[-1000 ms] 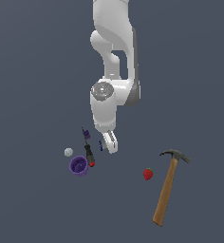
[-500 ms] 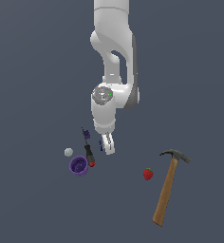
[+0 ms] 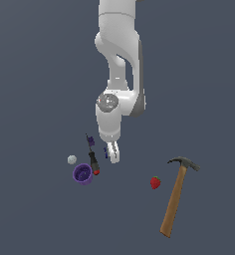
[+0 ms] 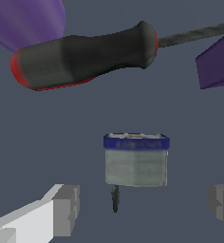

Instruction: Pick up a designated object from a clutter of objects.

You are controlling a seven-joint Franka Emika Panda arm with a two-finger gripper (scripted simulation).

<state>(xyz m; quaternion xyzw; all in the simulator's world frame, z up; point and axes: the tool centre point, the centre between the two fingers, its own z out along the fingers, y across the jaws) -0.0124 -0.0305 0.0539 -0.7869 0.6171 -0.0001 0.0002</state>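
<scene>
The pincer (image 4: 140,209) is spread wide, its 2 fingers (image 4: 61,211) apart on either side of the small grey-white block (image 4: 136,161) with the dark blue band, neither touching it. Seen from the wrist, the block sits just ahead of the fingertips and roughly midway between them, its blue edge toward the black-and-red screwdriver (image 4: 85,57). In the exterior view the pincer (image 3: 113,152) hangs low over the surface, with the block (image 3: 106,152) close at about 9 o'clock, partly hidden. The screwdriver (image 3: 93,163) and the purple cup (image 3: 82,174) lie near, toward 8 o'clock. A short descent should likely bracket the block.
</scene>
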